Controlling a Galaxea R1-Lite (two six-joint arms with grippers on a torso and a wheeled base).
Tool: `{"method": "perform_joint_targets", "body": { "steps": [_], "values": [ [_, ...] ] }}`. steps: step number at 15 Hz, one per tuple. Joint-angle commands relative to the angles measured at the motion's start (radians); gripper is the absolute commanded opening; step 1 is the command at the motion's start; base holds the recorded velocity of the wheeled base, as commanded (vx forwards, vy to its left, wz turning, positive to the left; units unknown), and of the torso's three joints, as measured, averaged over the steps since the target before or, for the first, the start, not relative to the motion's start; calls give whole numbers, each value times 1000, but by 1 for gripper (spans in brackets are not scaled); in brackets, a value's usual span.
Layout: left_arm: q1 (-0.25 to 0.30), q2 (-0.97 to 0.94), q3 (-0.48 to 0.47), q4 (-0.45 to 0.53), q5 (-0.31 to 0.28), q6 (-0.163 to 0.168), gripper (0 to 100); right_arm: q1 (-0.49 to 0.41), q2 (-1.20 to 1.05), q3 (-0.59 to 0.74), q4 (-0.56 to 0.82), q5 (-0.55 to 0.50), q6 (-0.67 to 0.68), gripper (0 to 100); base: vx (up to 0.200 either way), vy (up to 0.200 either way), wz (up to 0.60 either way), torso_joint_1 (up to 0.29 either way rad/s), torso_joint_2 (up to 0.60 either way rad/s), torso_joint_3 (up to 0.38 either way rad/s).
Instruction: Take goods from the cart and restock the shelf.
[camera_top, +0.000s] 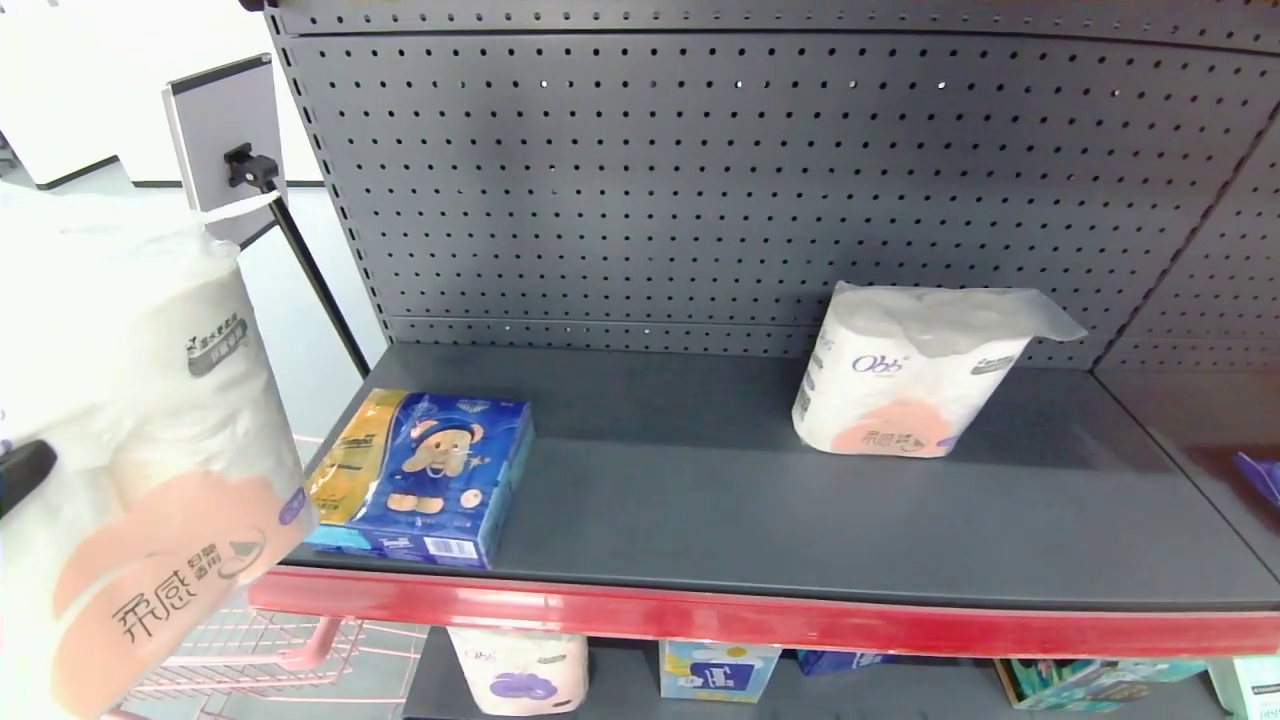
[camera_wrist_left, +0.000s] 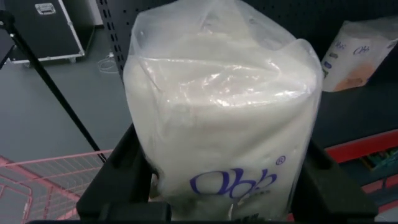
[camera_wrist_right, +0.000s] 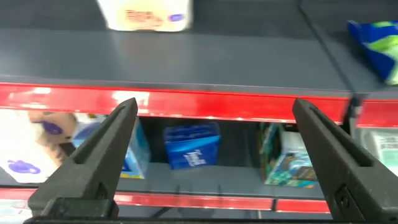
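Your left gripper (camera_wrist_left: 227, 168) has its fingers clamped on a toilet paper pack (camera_top: 150, 450), held off the shelf (camera_top: 700, 480) at 8 o'clock in the head view, with the pink cart (camera_top: 250, 650) at 7 o'clock. Your right gripper (camera_wrist_right: 214, 106) faces the shelf's red front edge (camera_top: 760, 610) with its fingers apart. The dark grey shelf, backed by pegboard (camera_top: 700, 180), carries a blue tissue box (camera_top: 430, 475) at 9 o'clock and a second pack (camera_top: 905, 385) at 2 o'clock. Grey floor (camera_wrist_left: 37, 106) lies beside it.
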Motion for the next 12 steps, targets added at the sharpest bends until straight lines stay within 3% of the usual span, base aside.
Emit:
{"method": "perform_joint_targets", "body": {
  "steps": [1,11,12],
  "values": [
    [0,2,3,0,0,-2,0,0,0,0,0,0,0,100,0,-200,0,2,2,7],
    [0,8,9,1,0,0,0,2,1,-1,2,3,-6,100,0,-200,0,3,4,1],
    [0,10,14,1,0,0,0,0,1,-1,2,3,-5,100,0,0,0,0,0,0]
  ]
}}
